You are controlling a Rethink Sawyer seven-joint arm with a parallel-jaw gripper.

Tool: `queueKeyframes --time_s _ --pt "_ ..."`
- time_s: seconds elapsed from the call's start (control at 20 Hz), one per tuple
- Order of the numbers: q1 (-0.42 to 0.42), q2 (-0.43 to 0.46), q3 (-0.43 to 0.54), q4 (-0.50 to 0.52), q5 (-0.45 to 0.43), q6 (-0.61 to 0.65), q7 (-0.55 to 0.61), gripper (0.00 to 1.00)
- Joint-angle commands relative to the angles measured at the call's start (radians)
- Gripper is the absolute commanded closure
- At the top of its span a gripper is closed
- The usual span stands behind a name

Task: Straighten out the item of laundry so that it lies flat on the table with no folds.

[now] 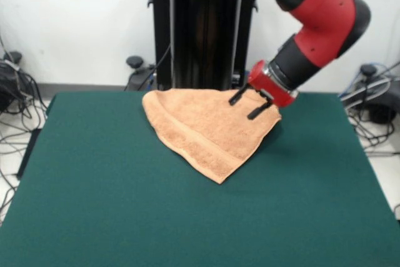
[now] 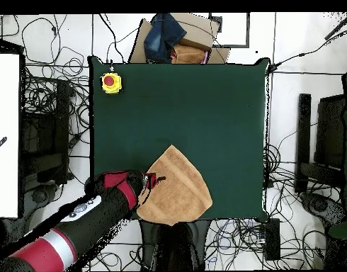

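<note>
The item of laundry (image 1: 203,130) is a light orange-tan towel folded over into a rough triangle. One point faces the middle of the table (image 1: 125,204), and its broad side lies along the table's edge by the pedestal. A woven band runs along its lower left side. My gripper (image 1: 249,104) hovers over the towel's right corner, tilted, open, its two black fingers apart with nothing between them. In the overhead view the towel (image 2: 178,190) lies at the bottom edge of the green table (image 2: 205,106), with the gripper (image 2: 156,178) over its left side.
A yellow box with a red button (image 2: 111,83) stands on the table's far left corner in the overhead view. A cardboard box with blue cloth (image 2: 173,39) sits beyond the far edge. Cables cover the floor all round the table.
</note>
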Motion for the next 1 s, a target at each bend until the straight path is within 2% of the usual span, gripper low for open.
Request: queueKeyframes --time_s 0.05,0.6,1.0 --pt "0.031 0.085 0.035 -0.078 0.114 0.036 0.336 0.00" --pt "0.093 0.121 0.003 -0.109 0.201 0.100 0.370 0.00" --pt "0.101 0.146 0.007 -0.116 0.239 0.076 0.366 0.00"
